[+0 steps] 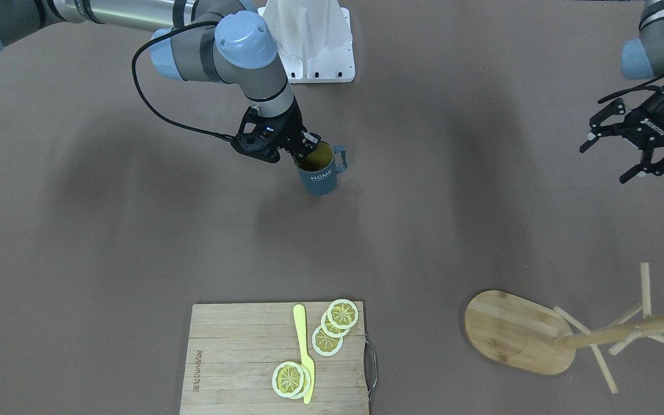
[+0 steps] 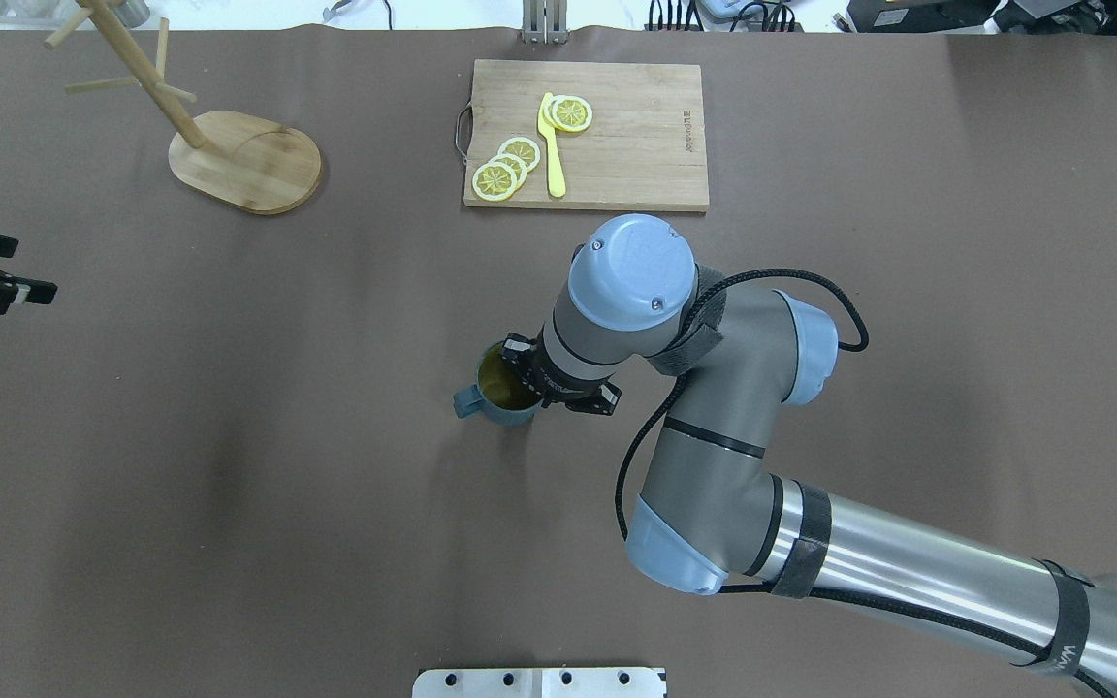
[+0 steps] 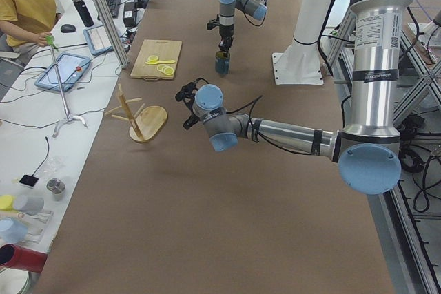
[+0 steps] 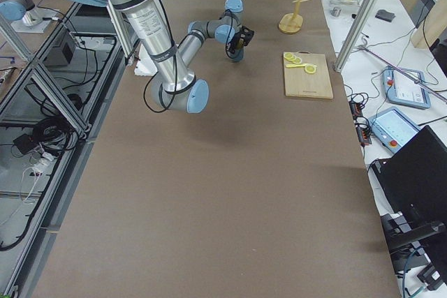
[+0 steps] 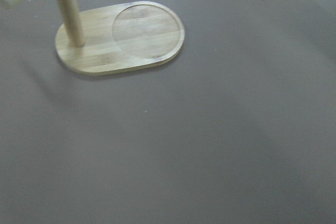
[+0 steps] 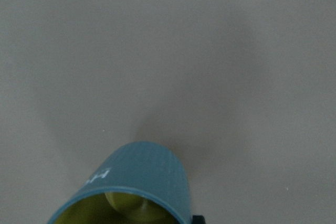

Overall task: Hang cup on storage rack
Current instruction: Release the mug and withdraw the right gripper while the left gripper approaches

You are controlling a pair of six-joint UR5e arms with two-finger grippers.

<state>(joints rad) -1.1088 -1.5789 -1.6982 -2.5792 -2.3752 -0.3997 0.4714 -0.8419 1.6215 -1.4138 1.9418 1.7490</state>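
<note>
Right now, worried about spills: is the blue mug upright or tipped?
Upright: the mug opens upward, its yellow interior showing from overhead.

1. Cup (image 2: pixel 498 390): near the table (image 2: pixel 229 485) centre, handle towards the robot's left. Whether it rests on the table cannot be told.
2. Right gripper (image 1: pixel 307 145): at the cup's rim, one finger inside the cup.
3. Storage rack (image 2: pixel 246 163): upright at the far left of the table, well apart from the cup.
4. Left gripper (image 1: pixel 632 151): over the left edge, nearer the robot than the storage rack.
5. Cutting board (image 2: pixel 636 145): at the far edge, beyond the cup, right of the storage rack.
6. Knife (image 2: pixel 553 147): on the cutting board, between two groups of lemon slices (image 2: pixel 506 167).
</note>
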